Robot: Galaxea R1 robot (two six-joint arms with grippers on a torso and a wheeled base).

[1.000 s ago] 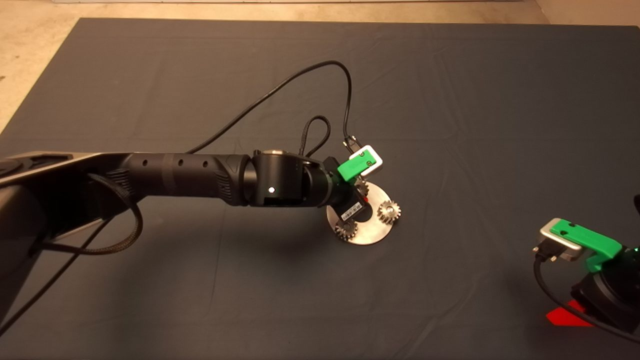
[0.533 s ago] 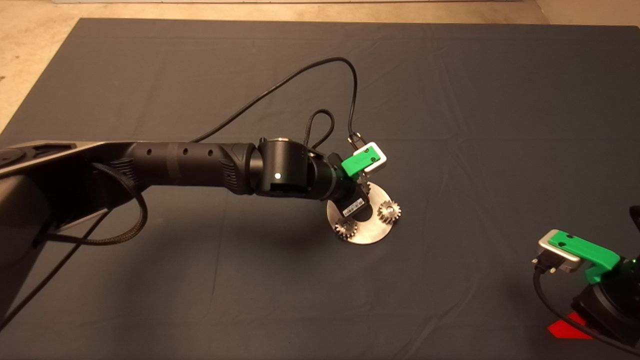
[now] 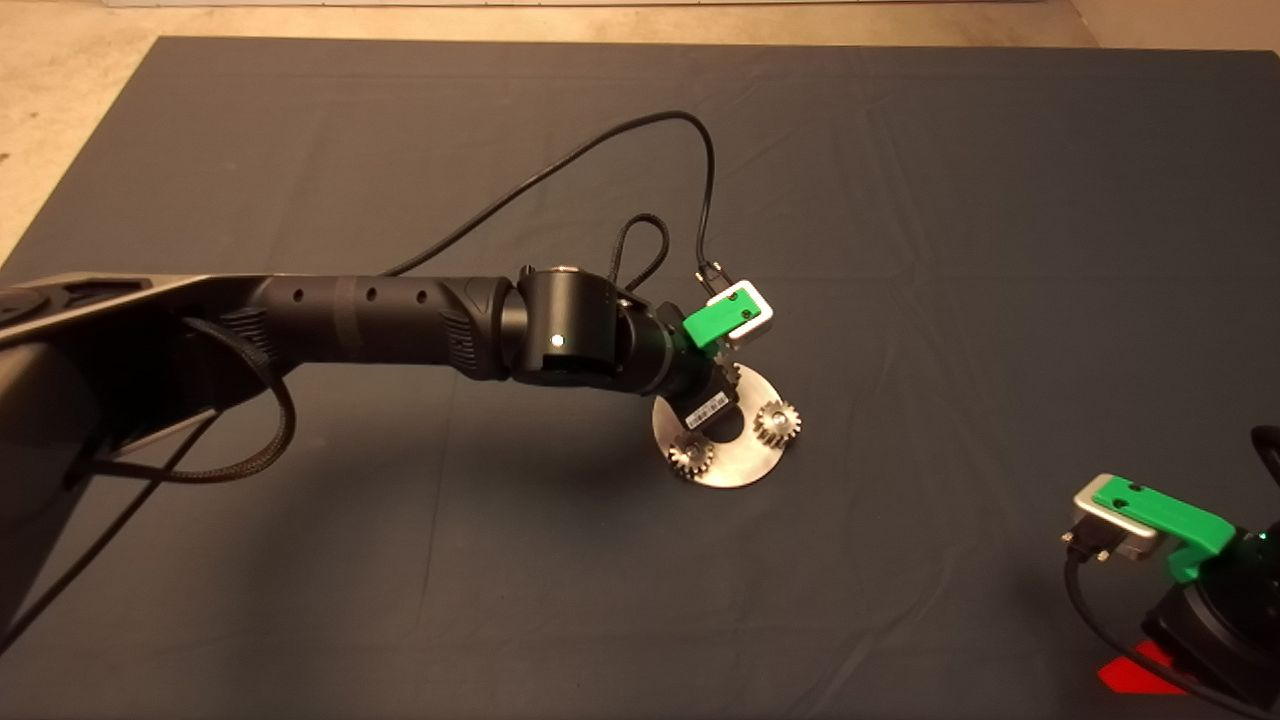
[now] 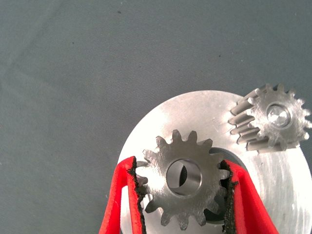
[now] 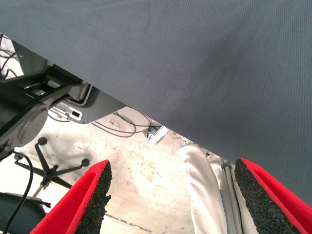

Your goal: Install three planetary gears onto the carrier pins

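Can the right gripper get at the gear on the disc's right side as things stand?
Probably yes: the right gripper is parked open at the mat's lower right, bare mat lies between, and the left gripper holds another gear, not that gear.

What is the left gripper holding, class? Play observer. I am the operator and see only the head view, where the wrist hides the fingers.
Observer: The left gripper is shut on a planetary gear, with a black pad against its teeth on each side.
Operator: Is a pin through its bore yet?
Observer: Not that the left wrist view shows. No pin end fills the bore, and dark shows through it as the gear sits above the disc.
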